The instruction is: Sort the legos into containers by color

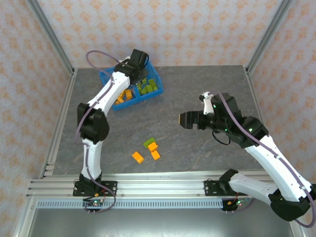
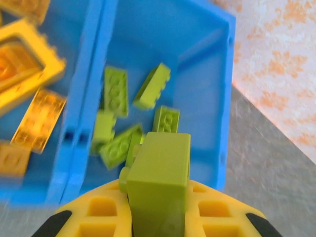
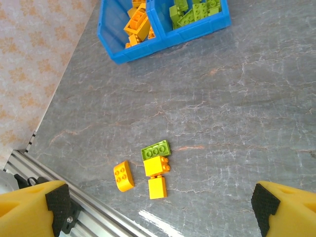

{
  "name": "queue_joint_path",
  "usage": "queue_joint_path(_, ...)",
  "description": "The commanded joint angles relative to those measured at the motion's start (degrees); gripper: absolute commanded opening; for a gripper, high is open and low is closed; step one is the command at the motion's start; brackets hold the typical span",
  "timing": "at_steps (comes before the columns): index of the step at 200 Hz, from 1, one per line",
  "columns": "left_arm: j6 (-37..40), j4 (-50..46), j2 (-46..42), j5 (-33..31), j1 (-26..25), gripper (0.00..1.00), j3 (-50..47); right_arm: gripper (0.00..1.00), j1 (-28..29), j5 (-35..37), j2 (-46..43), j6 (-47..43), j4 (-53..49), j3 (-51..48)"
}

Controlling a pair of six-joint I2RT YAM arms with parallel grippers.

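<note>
4 loose legos (image 3: 157, 166), bin (image 3: 192, 32) well apart

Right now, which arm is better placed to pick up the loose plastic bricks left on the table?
Right. The right claw hangs open near the loose orange and green bricks; the left claw is over the bright blue plastic bin, shut on a lime-green brick.

My desk (image 1: 207, 94) is a dark grey slab veined like marble, with faint rusty streaks. Walls (image 1: 173, 29) close it in on the left, far and right sides — pale pink paper printed with rows of small orange motifs. Silver metal posts (image 1: 52, 34) rise at the far corners, and a ribbed aluminium rail (image 1: 158, 185) runs along the near edge. Light leaves a white glare (image 3: 154, 217) on the desk close to that rail.
</note>
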Motion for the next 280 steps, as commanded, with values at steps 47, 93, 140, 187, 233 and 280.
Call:
queue_joint_path(47,9.61,0.18,21.1,-8.87,3.21,0.07,27.74,0.96,0.27,3.07,-1.45,1.06,-0.46,0.08)
queue_joint_path(93,9.67,2.1,20.51,-8.13,3.47,0.42,28.61,0.96,0.27,2.43,-0.69,1.07,0.77,0.32)
queue_joint_path(140,9.19,-0.54,11.91,-4.35,3.38,0.53,28.36,0.96,0.27,2.02,1.46,1.69,2.01,-0.18)
queue_joint_path(187,16.18,-4.04,-8.13,1.64,1.98,0.57,16.1,0.92,2.77,4.45,6.63,2.51,4.24,-5.22)
queue_joint_path(233,35.95,10.24,-42.51,4.65,-1.31,0.66,-25.52,0.92,12.4,6.95,16.26,2.39,8.87,-10.49)
queue_joint_path(280,59.54,0.78,-64.5,24.92,-1.72,0.88,-47.41,0.92,19.89,8.0,28.99,0.31,13.74,-9.24)
